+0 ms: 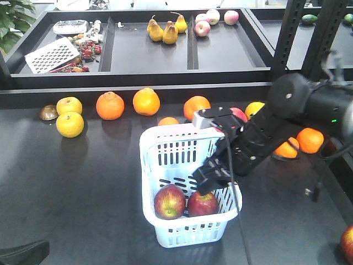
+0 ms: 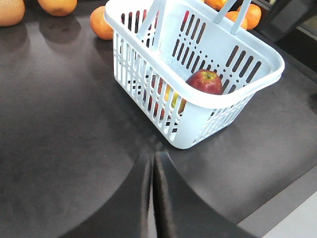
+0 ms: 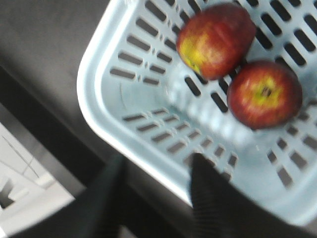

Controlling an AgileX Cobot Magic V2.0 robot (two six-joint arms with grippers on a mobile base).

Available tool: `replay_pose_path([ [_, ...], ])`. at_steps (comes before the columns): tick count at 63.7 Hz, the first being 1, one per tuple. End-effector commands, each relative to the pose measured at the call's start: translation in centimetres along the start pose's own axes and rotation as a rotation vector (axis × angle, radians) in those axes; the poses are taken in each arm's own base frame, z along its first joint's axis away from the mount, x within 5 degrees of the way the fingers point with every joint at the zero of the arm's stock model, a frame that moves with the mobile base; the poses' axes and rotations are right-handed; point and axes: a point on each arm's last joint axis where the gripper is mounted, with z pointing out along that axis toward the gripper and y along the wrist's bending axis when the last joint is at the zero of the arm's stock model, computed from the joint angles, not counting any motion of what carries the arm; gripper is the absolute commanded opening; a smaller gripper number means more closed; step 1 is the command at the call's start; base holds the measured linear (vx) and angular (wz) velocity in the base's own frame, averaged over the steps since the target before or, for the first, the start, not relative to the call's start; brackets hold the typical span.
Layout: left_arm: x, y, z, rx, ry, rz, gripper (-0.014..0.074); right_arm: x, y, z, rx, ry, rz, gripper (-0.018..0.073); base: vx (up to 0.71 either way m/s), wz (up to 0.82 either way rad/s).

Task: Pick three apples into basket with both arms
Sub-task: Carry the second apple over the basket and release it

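Observation:
The pale blue basket point(image 1: 146, 144) stands on the dark table, its handle raised. Two dark red apples point(image 1: 170, 201) point(image 1: 203, 203) lie side by side on its slotted bottom; the right wrist view shows both point(image 3: 215, 39) point(image 3: 265, 94). My right gripper point(image 1: 205, 179) hangs open and empty over the basket's right rim, one finger point(image 3: 203, 183) inside and the other outside. Another red apple point(image 1: 347, 243) sits at the table's right edge, partly cut off. My left gripper point(image 2: 153, 157) is shut on nothing, low over the table in front of the basket point(image 2: 237, 94), where one apple point(image 2: 204, 82) shows.
Oranges point(image 1: 110, 106) and yellow citrus point(image 1: 70, 124) line the table behind the basket, more oranges point(image 1: 310, 139) to the right under my arm. A pink-red apple point(image 1: 238, 114) peeks behind the arm. A black shelf tray point(image 1: 149, 61) holds pears, apples and utensils.

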Motion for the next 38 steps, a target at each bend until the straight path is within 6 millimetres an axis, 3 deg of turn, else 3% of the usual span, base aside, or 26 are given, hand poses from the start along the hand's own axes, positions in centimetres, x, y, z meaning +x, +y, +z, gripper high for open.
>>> replay_pose_path([
  [1, -1.5, -0.1, -0.2, 0.000, -0.097, -0.015, -0.0006, 0.0, 1.1, -3.0, 0.015, -0.059, -0.022, 0.0048, 0.00, 0.00],
  [4, -1.5, -0.1, -0.2, 0.000, -0.097, -0.015, -0.0006, 0.0, 1.2, -3.2, 0.018, -0.066, -0.030, -0.0016, 0.00, 0.00],
  [12, -1.5, -0.1, -0.2, 0.000, -0.097, -0.015, -0.0006, -0.2, 1.1, -3.3, 0.028, -0.086, -0.035, -0.0010, 0.00, 0.00],
  [20, -1.5, -0.1, -0.2, 0.000, -0.097, -0.017, -0.0006, 1.1, 0.8, -3.7, 0.088, 0.029, -0.038, -0.0008, 0.00, 0.00],
  [29, -1.5, -0.1, -0.2, 0.000, -0.097, -0.017, -0.0006, 3.0, 0.0, -6.5, 0.329, 0.122, 0.022, -0.0007, 0.00, 0.00],
  [38, -1.5, -0.1, -0.2, 0.000, -0.097, -0.017, -0.0006, 5.3, -0.5, -10.0, 0.603, -0.017, 0.086, -0.0007, 0.00, 0.00],
])
